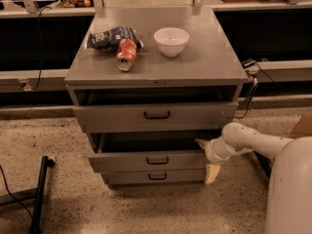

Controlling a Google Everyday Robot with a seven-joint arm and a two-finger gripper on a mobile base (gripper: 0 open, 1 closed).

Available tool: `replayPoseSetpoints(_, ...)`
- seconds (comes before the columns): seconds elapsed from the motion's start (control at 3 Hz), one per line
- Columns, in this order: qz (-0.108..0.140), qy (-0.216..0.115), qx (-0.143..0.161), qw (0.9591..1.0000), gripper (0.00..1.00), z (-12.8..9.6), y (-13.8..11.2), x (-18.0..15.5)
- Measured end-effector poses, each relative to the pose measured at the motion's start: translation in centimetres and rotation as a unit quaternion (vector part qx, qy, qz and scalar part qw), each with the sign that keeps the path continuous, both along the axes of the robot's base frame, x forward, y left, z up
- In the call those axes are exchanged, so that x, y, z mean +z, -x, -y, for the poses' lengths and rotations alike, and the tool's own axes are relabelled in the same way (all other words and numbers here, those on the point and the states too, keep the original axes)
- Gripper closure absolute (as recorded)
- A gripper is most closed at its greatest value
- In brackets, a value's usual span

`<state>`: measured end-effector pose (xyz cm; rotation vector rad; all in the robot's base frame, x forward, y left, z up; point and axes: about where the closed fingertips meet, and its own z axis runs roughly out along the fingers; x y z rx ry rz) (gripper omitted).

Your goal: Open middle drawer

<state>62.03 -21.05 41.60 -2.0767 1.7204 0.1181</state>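
Note:
The grey cabinet (pixel 156 69) has three drawers. The middle drawer (pixel 122 162), with its small black bar handle (pixel 157 160), stands pulled out a little, with a dark gap above its front. My gripper (pixel 207 158) is at the right end of this drawer's front. It is open: one pale fingertip (pixel 201 143) sits above the front's top edge and the other hangs below at the corner. My white arm (pixel 258 145) reaches in from the right.
The top drawer (pixel 156 115) is also slightly out; the narrow bottom drawer (pixel 156 177) is shut. On the cabinet lie a blue chip bag (pixel 109 36), a red can (pixel 126 54) and a white bowl (pixel 171 40). A black stand leg (pixel 40 194) is at the left, and cables (pixel 251 94) hang at the right.

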Motion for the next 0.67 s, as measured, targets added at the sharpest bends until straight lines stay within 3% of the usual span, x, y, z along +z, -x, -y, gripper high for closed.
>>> replayPoseSetpoints(0.33, -0.028, 0.009, -0.006, 0.9995, 0.18, 0.0, 2.2, -1.0)
replayPoseSetpoints(0.67, -0.040, 0.008, -0.010, 0.9991, 0.43, -0.3, 4.1, -0.9)
